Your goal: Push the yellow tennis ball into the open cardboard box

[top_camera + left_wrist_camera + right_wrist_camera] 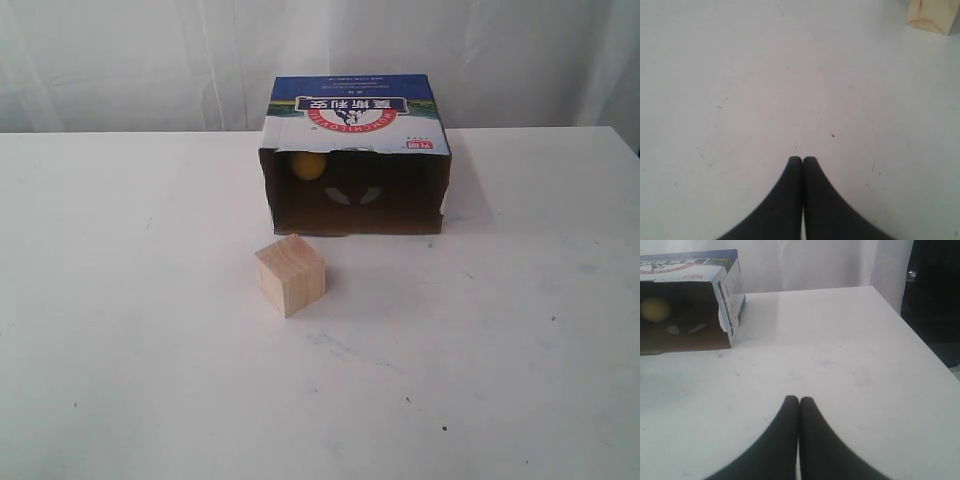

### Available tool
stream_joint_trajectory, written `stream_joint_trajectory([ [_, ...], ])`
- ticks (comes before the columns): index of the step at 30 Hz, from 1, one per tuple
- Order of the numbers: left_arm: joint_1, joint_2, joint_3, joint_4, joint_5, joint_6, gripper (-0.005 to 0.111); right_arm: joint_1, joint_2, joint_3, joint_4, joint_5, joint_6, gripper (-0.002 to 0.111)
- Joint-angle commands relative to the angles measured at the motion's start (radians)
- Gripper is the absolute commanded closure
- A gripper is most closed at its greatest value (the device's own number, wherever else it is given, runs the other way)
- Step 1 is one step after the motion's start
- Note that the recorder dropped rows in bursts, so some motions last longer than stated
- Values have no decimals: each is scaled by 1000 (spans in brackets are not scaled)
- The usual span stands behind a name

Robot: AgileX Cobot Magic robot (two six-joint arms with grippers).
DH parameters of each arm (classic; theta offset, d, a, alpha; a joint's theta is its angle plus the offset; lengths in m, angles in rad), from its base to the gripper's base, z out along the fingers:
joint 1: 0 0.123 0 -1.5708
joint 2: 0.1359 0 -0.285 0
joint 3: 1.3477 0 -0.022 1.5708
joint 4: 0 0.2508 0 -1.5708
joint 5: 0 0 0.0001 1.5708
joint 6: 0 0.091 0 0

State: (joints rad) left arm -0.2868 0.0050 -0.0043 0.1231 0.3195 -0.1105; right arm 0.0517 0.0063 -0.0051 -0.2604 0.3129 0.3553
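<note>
The yellow tennis ball (307, 165) lies inside the open cardboard box (355, 110), deep in its dark interior at the back left. The right wrist view shows the same ball (655, 309) inside the box (727, 287). Neither arm appears in the exterior view. My left gripper (802, 159) is shut with nothing between its fingers, hovering over bare white table. My right gripper (799, 399) is also shut and empty, well apart from the box and off to its right.
A pale wooden cube (290, 274) stands on the white table (120, 330) just in front of the box's opening; its corner shows in the left wrist view (931, 15). The table's right edge (920, 340) drops off to a dark area.
</note>
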Motion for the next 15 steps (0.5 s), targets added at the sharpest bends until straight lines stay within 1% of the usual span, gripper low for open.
stream_joint_trajectory([
  [1, -5, -5, 4, 0, 20, 2, 107, -8, -6, 5, -2, -2, -3, 108],
  [5, -5, -5, 4, 0, 20, 2, 107, -8, -6, 5, 0, -2, -3, 108],
  [8, -5, -5, 4, 0, 20, 2, 107, -8, -6, 5, 87, -2, -7, 108],
  [11, -5, -5, 4, 0, 20, 2, 107, -8, -6, 5, 114, -2, -56, 108],
  [15, -5, -5, 4, 0, 20, 2, 107, -8, -6, 5, 142, -4, -213, 108],
])
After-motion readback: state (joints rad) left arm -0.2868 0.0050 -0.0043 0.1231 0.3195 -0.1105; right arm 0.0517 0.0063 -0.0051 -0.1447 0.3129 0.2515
